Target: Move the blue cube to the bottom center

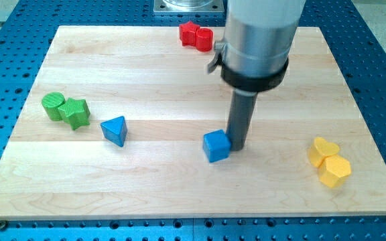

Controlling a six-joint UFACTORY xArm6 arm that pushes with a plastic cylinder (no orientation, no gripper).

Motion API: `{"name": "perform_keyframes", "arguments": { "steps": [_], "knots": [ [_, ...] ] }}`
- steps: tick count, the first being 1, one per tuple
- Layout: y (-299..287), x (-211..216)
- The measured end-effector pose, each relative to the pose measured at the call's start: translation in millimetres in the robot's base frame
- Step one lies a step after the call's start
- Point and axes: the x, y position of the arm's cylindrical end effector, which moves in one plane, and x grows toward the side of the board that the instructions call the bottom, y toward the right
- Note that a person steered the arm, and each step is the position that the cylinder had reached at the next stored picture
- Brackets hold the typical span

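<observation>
Camera view shows bare board (179, 194) below the blue cube (216, 146) toward the bottom edge. My tip (236, 144), holding nothing, seems to touch the cube's right side.

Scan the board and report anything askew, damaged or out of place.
Nothing stands out. The blue cube sits slightly turned near mid-board, with my tip right at its right side. The blue triangular block, green pair, red pair and yellow pair all lie flat on the wooden board, undamaged.
</observation>
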Motion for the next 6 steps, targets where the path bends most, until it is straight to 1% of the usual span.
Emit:
{"name": "perform_keyframes", "arguments": {
  "steps": [1,2,3,4,5,6],
  "knots": [
    [-41,46],
    [-38,-3],
    [-76,-20],
    [-83,34],
    [-117,44],
    [-234,69]
  ]
}}
